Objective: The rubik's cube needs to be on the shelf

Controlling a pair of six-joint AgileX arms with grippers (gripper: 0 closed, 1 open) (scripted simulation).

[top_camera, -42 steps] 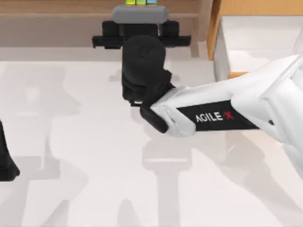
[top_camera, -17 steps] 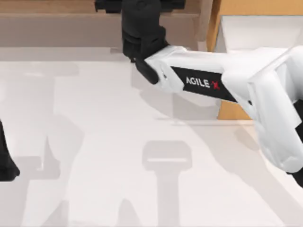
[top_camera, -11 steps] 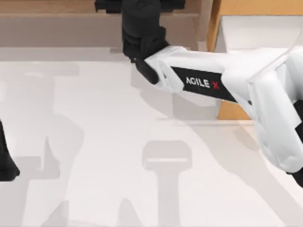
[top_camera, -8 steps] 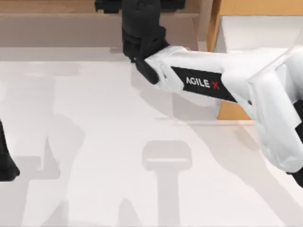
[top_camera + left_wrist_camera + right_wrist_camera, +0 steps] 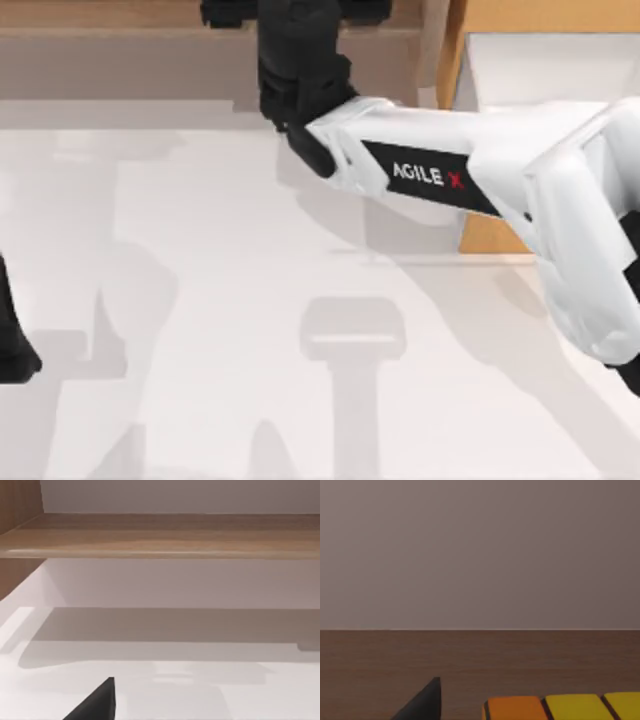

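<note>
Nearly done: my right pincer (image 5: 296, 10) reaches over the shelf (image 5: 120, 15), the rubik's cube (image 5: 565, 707) directly beneath it above the board. Grip state indeterminate; release and retreat remain. Left arm parked.

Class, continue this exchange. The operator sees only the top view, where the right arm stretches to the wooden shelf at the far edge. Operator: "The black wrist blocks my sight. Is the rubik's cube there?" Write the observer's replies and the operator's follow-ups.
Observer: Yes. The right wrist view shows the small rubik's cube, orange and yellow squares with dark lines, close before the white right arm, whose jaws are at the shelf.
Operator: Is it on the shelf?
Observer: The long brown wooden shelf spreads around it up to a plain wall; contact I cannot tell.
Operator: And the left arm?
Observer: The left arm is parked; its wrist view faces the shelf's front edge, shadowed recess beneath.
</note>
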